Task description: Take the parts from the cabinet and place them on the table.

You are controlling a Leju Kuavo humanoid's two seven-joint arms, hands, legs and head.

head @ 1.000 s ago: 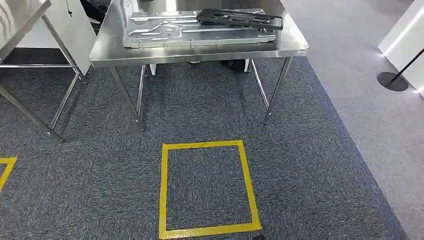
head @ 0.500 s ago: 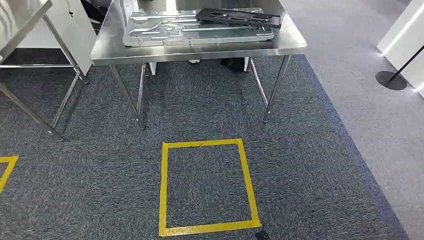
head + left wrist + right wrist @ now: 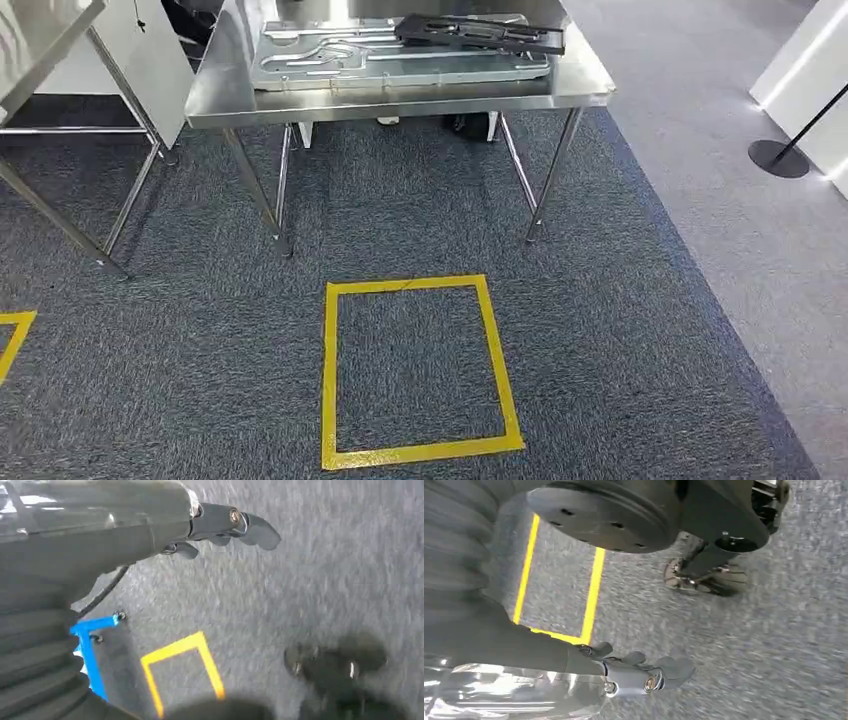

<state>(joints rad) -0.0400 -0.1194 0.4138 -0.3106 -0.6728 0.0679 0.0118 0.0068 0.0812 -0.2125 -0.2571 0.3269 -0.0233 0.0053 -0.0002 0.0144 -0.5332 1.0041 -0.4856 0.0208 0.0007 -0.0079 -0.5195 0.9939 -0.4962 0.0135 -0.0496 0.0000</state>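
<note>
A: What's the biggest thing ahead?

B: The carpet floor [image 3: 620, 330], dark grey, with paler grey off to the right-hand side. Next the steel tabletop [image 3: 400, 98], standing far ahead of both hands, and a second steel table [image 3: 40, 40] at the far left.

A: And the parts?

B: A large silver stamped panel [image 3: 400, 62] lies flat on the tabletop. A black frame part [image 3: 480, 33] rests across the panel's far right corner, touching it. Both are well away from either hand.

A: Anything nearer?

B: A yellow tape square [image 3: 415, 372] on the floor, between the tabletop and the robot. A piece of another yellow outline [image 3: 12, 335] sits at the left edge, and a black stanchion base [image 3: 778, 158] stands far right.

A: The hands?

B: The left hand [image 3: 220, 527] hangs over the carpet, fingers loosely curved and apart, holding nothing. The right hand [image 3: 634, 672] hangs the same way, fingers spread a little and empty, with the yellow tape on the floor beneath it.
</note>
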